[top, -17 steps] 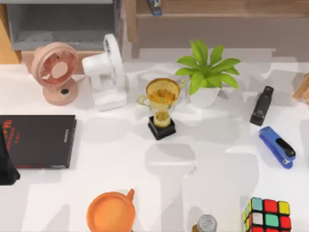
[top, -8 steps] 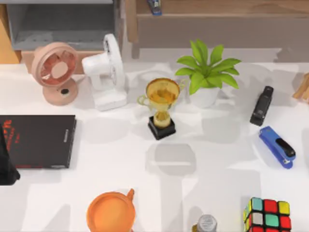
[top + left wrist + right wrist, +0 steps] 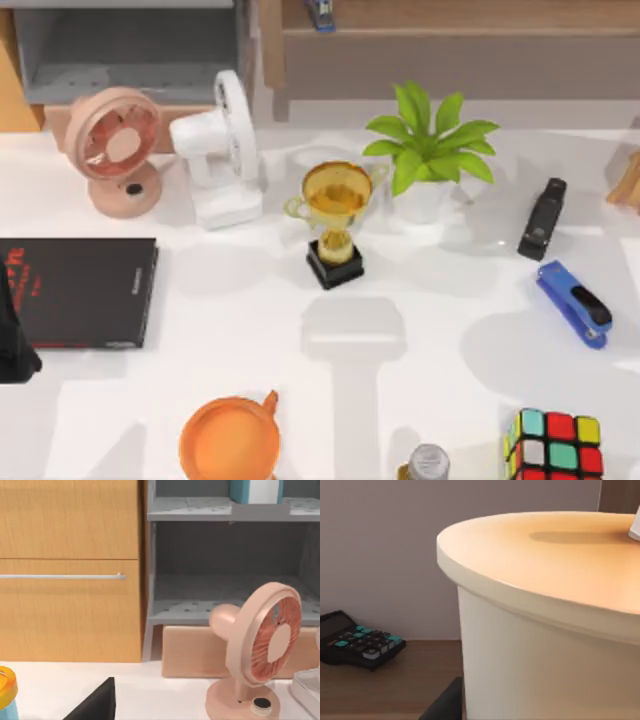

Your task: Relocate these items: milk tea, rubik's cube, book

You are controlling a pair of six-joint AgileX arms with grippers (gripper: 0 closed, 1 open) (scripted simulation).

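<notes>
milk tea cup (image 3: 540, 610), cream-walled with an orange lid, looms right against the right wrist camera on a wooden surface with a black calculator (image 3: 355, 640) behind, while the rubik's cube (image 3: 553, 445) sits at the table's (image 3: 250, 300) near right edge and the black book lies on the table at the left; whether either gripper's fingers are apart or together i cannot tell.
</notes>
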